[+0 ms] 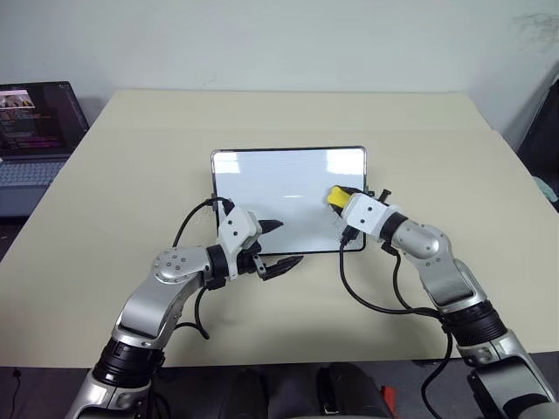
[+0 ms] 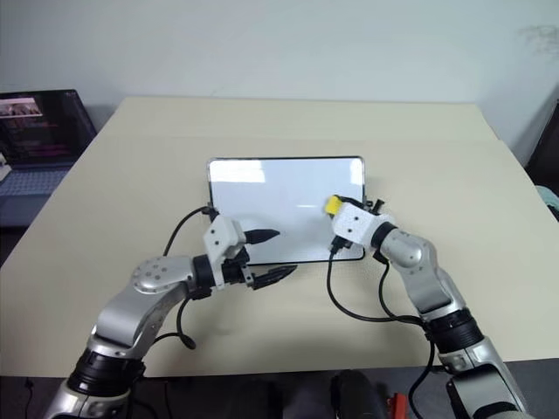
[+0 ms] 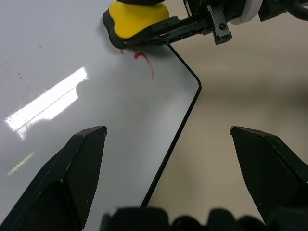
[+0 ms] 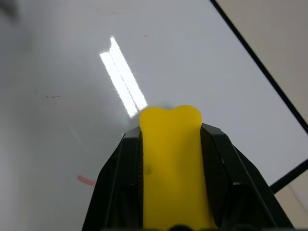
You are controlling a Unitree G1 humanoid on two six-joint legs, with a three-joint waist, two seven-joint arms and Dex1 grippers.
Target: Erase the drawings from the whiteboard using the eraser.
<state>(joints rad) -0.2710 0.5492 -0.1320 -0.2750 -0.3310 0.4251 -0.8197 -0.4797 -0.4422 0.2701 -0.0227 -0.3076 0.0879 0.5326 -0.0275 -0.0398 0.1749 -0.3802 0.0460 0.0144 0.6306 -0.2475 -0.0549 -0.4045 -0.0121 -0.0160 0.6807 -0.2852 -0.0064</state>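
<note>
The whiteboard (image 1: pixel 288 188) lies flat in the middle of the table. My right gripper (image 1: pixel 342 204) is shut on the yellow eraser (image 1: pixel 336 196) and holds it on the board's right part. In the left wrist view a short red drawing (image 3: pixel 145 61) shows on the board right beside the eraser (image 3: pixel 137 19). The right wrist view shows a small red mark (image 4: pixel 85 180) near the eraser (image 4: pixel 171 159). My left gripper (image 1: pixel 279 246) is open at the board's near edge, with one finger (image 1: pixel 269 226) over the board and the other (image 1: pixel 285 265) over the table.
An open laptop (image 1: pixel 35 131) sits beyond the table's far left corner. Black cables (image 1: pixel 367 301) hang from both wrists over the near table. A pale green thing (image 1: pixel 548 188) lies at the right edge. The beige table (image 1: pixel 131 175) is bare around the board.
</note>
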